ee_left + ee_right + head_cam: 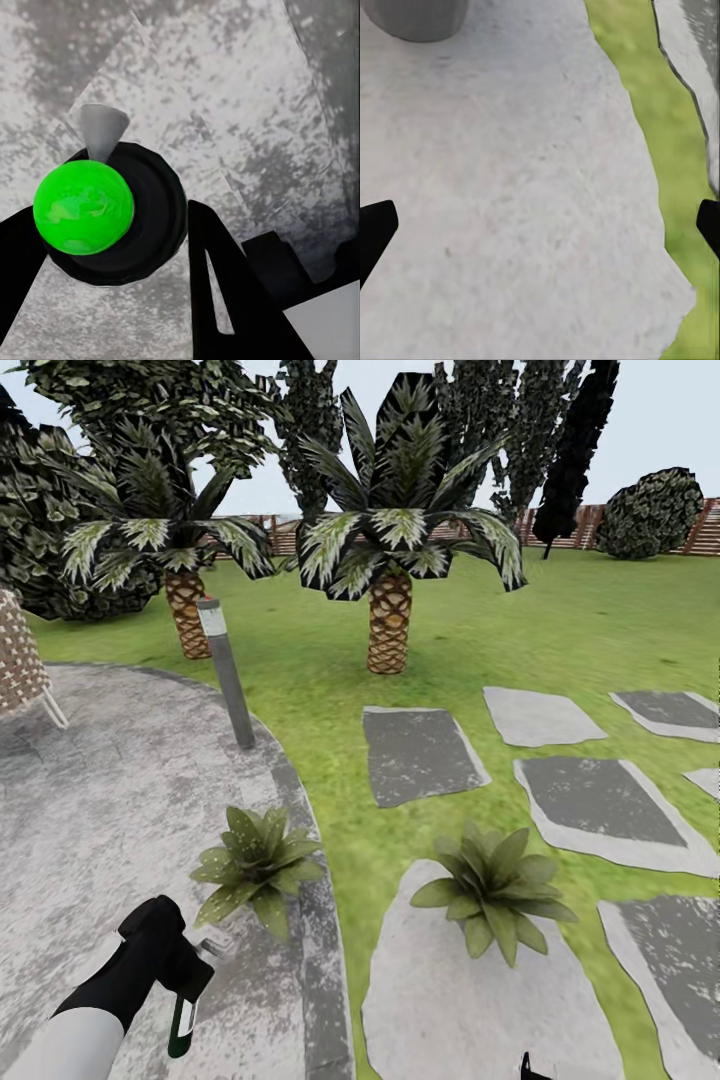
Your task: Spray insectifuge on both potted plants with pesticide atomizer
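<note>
The left pincer [172,970] sits low at the near left of the head view, over the grey paved patio [110,800], and it is clamped on the pesticide atomizer [182,1022], a slim dark green bottle with a white label that hangs below the black fingers with its base towards the ground. In the left wrist view the bottle [109,214] is seen end-on as a dark round form with a bright green disc, and the black fingers [225,292] flank it on either side. I judge the bottle light and rigid, with a smooth wall that could slip or twist; a hold around the mid body, clear of the nozzle, looks safest. Just beyond the pincer, at the patio's edge, is the left potted plant [258,863], a low rosette of broad pointed leaves; the right potted plant [495,888] sits on a pale stepping stone [470,1010] to the right. The right pincer [540,221] hovers over pale stone with its two tips far apart and nothing between them. Beyond stand a grey lamp post [226,672] and palms [390,550] on the lawn.
</note>
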### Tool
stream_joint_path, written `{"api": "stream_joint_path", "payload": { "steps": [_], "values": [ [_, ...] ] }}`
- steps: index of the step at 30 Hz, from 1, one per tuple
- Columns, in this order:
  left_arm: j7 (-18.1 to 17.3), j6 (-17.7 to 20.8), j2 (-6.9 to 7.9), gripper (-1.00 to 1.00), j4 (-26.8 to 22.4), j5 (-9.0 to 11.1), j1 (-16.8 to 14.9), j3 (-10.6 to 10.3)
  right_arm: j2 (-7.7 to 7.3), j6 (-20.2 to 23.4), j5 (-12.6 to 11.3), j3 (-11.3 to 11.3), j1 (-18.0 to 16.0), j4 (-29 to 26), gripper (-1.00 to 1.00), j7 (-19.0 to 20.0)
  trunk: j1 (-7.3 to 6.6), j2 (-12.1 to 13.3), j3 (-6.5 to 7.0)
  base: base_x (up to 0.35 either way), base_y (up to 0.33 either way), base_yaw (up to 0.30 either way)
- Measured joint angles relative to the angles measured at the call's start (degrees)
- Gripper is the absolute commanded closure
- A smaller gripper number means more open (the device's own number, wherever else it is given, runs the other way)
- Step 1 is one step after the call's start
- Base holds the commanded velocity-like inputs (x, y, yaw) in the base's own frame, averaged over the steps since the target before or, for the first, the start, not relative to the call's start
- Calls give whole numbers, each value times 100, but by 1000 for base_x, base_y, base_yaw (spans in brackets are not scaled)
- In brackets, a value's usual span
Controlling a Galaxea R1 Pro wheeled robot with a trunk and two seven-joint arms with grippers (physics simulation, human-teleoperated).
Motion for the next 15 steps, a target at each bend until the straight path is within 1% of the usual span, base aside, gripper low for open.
{"api": "stream_joint_path", "payload": {
  "steps": [3, 5, 15],
  "values": [
    [-1, 4, 0, 100, -1, 8, -1, 2, 6, 6, -2, -2, 0, 0, -100, 1, -1, 0, 0, 208, -255, 0],
    [-2, 1, 0, 100, 1, 4, 1, 3, 8, 9, -2, 0, 0, 0, -100, 1, -1, 0, 0, 144, -137, 0],
    [-12, 42, -18, 100, -10, 26, -15, 20, 9, 12, -2, -1, -1, 0, -100, 0, 1, 0, 0, 12, -11, 0]
  ]
}}
